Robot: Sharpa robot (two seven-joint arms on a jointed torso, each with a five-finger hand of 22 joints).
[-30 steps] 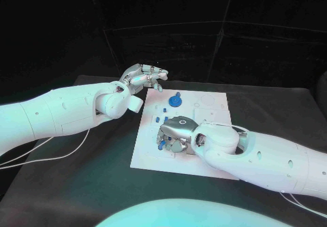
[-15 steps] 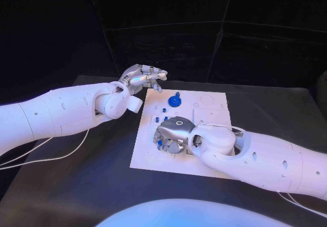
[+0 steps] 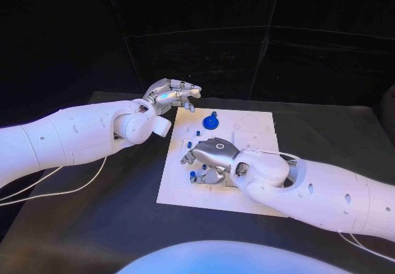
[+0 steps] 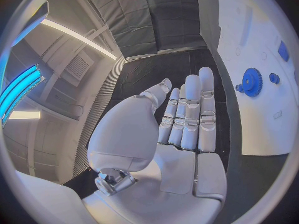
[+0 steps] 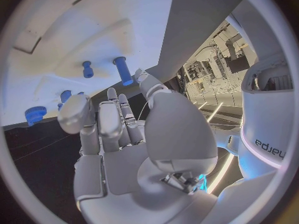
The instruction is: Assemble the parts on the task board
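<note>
Centrally, the task board [image 3: 247, 128] is laid flat on the black worktop [image 3: 99, 217]. A blue gear [image 3: 212, 121] is seated near its far edge, and small blue pegs [image 3: 192, 173] are stood beside the right hand [image 3: 212, 157]. That hand is held over the board's middle with fingers loosely apart (nothing is gripped, as the wrist view shows). The left hand [image 3: 171, 93] is raised just off the board's far-left corner, fingers extended and empty.
</note>
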